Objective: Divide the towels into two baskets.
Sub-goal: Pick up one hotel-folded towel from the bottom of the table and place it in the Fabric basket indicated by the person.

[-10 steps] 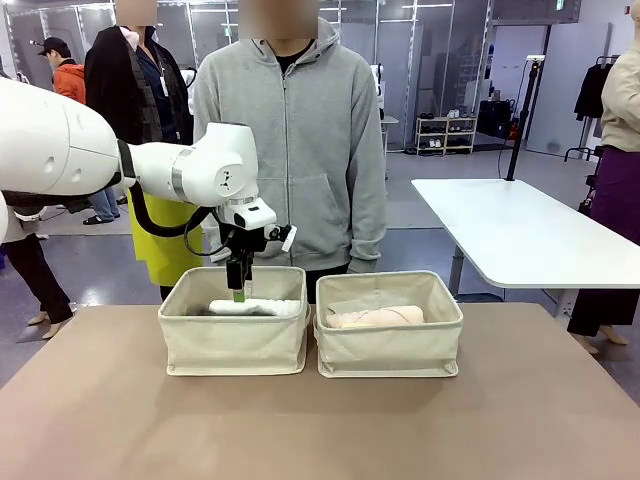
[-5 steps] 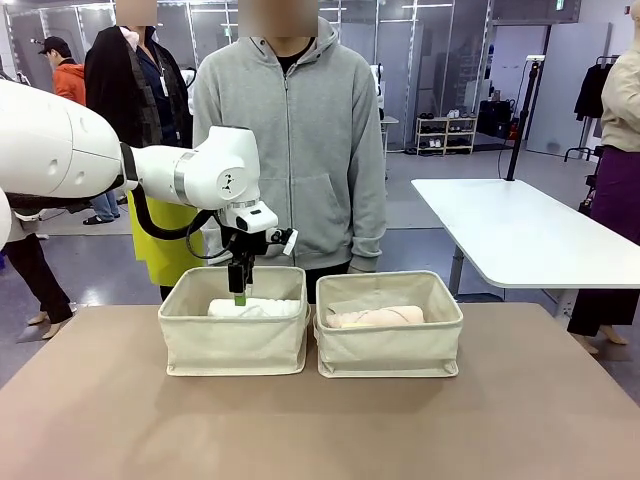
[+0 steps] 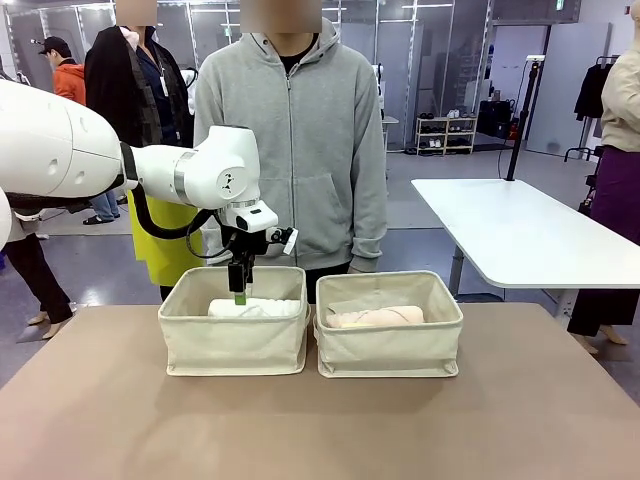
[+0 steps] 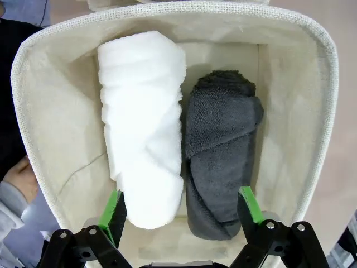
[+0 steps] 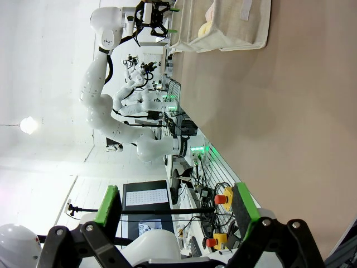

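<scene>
Two cream canvas baskets stand side by side at the table's far edge. In the left basket (image 3: 235, 345) the white towel (image 4: 142, 162) and the dark grey towel (image 4: 220, 156) lie next to each other. My left gripper (image 4: 181, 207) hangs open just above their near ends, straddling both and holding nothing; the front view shows it (image 3: 238, 292) over the white towel (image 3: 258, 308). The right basket (image 3: 390, 348) holds a pale pink towel (image 3: 375, 317); what lies behind it is hidden. My right gripper (image 5: 175, 206) is open and empty, far from the baskets (image 5: 237, 33) along the table.
A person in a grey hoodie (image 3: 290, 150) stands right behind the baskets, hands down at the sides. The brown tabletop (image 3: 320, 430) stretches bare in front of the baskets. A white table (image 3: 520, 235) stands off to the right.
The left arm has stayed in place over the left basket. The white towel lies where it was. Nothing has moved in the last half second.
</scene>
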{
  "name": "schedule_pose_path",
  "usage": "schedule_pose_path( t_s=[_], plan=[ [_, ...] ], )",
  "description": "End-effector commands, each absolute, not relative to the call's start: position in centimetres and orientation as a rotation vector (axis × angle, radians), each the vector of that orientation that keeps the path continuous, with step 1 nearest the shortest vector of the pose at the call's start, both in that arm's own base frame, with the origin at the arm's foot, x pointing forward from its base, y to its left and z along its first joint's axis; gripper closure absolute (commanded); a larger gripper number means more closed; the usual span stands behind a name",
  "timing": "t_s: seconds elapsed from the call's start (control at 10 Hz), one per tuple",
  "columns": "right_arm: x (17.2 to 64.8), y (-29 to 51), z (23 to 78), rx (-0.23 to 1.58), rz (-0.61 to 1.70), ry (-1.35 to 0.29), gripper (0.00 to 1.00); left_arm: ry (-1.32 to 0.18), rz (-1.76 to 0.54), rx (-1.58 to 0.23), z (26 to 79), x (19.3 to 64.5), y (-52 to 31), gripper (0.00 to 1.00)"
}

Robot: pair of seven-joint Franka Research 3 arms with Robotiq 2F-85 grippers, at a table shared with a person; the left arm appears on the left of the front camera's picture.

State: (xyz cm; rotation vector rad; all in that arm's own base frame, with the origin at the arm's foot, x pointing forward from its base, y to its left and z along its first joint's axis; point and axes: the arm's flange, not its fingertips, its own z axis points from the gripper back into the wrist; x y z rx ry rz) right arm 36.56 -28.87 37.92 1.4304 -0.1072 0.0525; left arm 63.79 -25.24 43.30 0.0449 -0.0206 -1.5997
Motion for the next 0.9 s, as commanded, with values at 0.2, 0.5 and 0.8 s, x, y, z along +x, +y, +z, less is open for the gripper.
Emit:
schedule_pose_path(
  t_s=[0.2, 0.5, 0.8],
  plan=[
    [36.2, -28.6, 38.2, 1.422, 0.052, -0.099, 0.00, -0.021, -1.600, 0.045, 43.3, 63.8, -25.2, 0.00],
    [36.2, -28.6, 38.2, 1.422, 0.052, -0.099, 0.00, -0.145, -1.473, -0.336, 50.1, 60.4, -19.7, 0.00],
    [36.2, -28.6, 38.2, 1.422, 0.052, -0.099, 0.00, -0.299, -1.278, -0.812, 51.7, 54.9, -10.3, 0.00]
  ],
)
